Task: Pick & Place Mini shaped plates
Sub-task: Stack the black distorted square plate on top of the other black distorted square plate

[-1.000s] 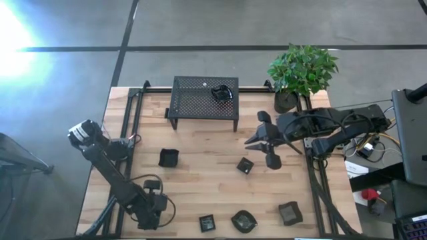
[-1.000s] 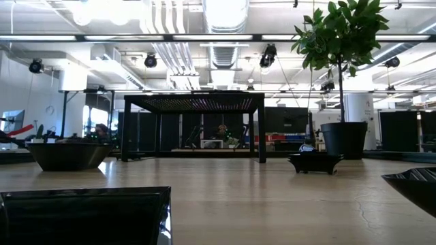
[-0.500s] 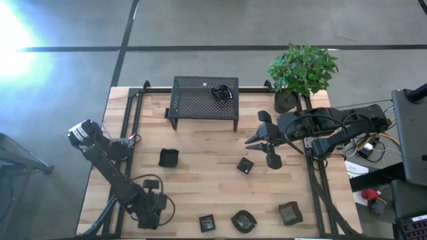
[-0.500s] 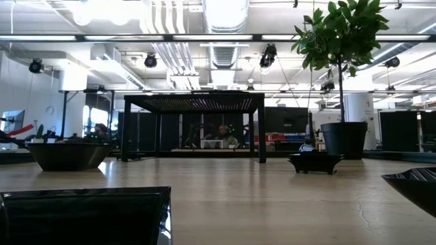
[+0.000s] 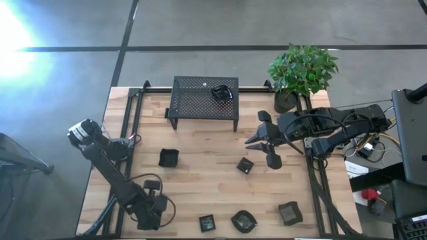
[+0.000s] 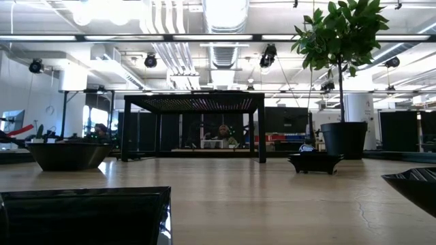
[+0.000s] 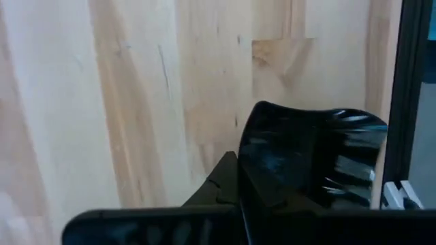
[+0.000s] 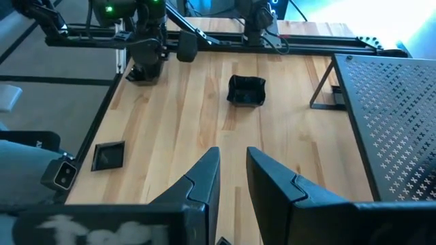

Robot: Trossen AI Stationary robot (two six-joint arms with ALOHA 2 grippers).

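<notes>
Several tiny glossy black mini plates lie on the wooden table: one point(image 5: 169, 158) left of centre, one point(image 5: 245, 165) at centre, three along the near edge point(image 5: 207, 223), point(image 5: 243, 221), point(image 5: 290, 213). Another point(image 5: 222, 93) rests on the black mesh stand point(image 5: 203, 100). My left gripper point(image 5: 150, 212) points down at the near left corner, shut on a wavy-rimmed mini plate point(image 7: 310, 156) that its own body hides in the high view. My right gripper point(image 5: 263, 140) hangs open above the table's right part, nothing between its fingers point(image 8: 231, 177). My left gripper has the mini plate by the rim point(image 7: 251, 167) on the side nearest the fingers, coming from above and pointing steeply down. One finger point(image 7: 221, 187) shows outside the rim; the plate's wall hides the other. Whether the plate is clear of the wood cannot be told.
A potted plant point(image 5: 300, 73) stands at the far right corner, next to the mesh stand. Black rails point(image 5: 130, 113) run along the table's left, right and far edges. Two mini plates lie between the stand and the near row of plates.
</notes>
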